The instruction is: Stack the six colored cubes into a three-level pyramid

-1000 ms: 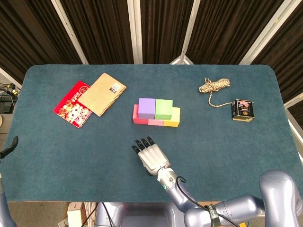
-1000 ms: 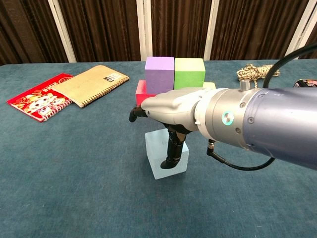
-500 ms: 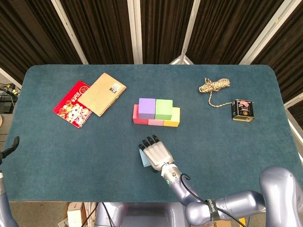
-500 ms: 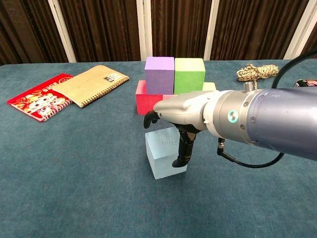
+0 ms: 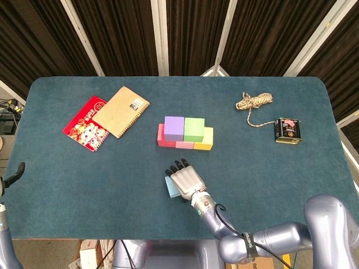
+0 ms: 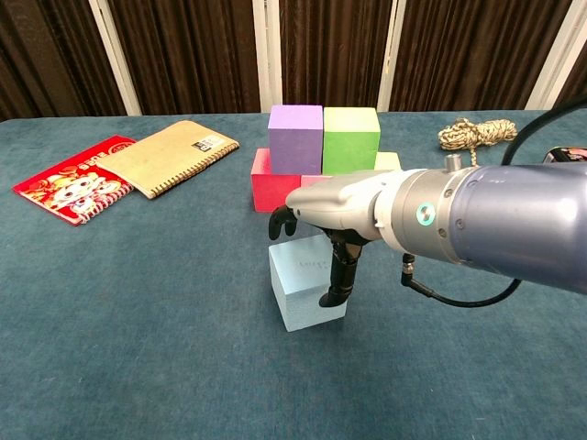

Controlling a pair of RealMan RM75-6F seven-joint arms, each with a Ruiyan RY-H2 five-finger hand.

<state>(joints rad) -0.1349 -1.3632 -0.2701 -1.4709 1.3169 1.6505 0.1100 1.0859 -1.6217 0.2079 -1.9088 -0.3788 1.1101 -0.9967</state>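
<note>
A light blue cube stands on the table in front of the stack, partly showing beside my hand in the head view. The stack has a red cube, a pink cube and a yellow cube below, with a purple cube and a green cube on top. My right hand hovers over the blue cube, thumb hanging down its near right side, fingers reaching over its far edge. Only a dark tip of my left hand shows at the table's left edge.
A red booklet and a tan notebook lie at the back left. A coil of rope and a small tin sit at the back right. The table's blue cloth is bare around the blue cube.
My right hand has slid to the right and a little forward over the blue cube, so more of the cube's left side shows. The cube has stayed on the table.
</note>
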